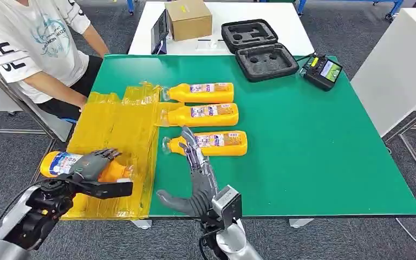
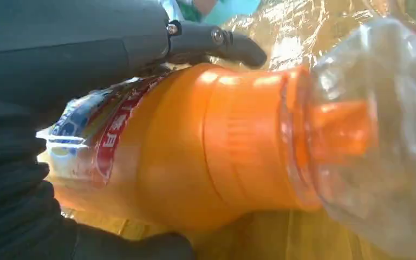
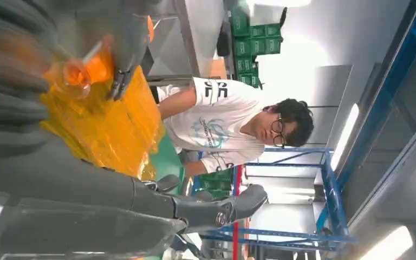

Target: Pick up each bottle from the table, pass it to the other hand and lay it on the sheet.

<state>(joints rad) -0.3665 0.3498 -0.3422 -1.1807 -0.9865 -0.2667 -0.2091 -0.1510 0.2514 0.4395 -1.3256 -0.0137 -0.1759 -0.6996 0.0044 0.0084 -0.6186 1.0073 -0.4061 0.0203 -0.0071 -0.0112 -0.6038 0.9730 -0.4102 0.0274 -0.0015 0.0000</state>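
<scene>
In the head view I see my left hand [image 1: 93, 164] open over a bottle [image 1: 59, 162] that lies on the yellow sheet [image 1: 116, 127] at the left side of the green table [image 1: 314, 151], long axis running left to right with the cap end pointing toward the table's middle. My right hand [image 1: 195, 162] holds nothing, fingers extended and apart, fingertips at the neck end of the nearest bottle [image 1: 216, 143] of three lying in a row just beside the sheet; this hand is the nearer one to it, and each bottle's long axis crosses my reach. Their labels carry print too small to read. A person [image 1: 27, 43] sits by the sheet's far corner. In the left wrist view, the nearby bottle's red-and-blue label shows characters I cannot read. In the right wrist view, the thumb [image 3: 233, 206] stands clear of the fingers; the shirt lettering is illegible.
</scene>
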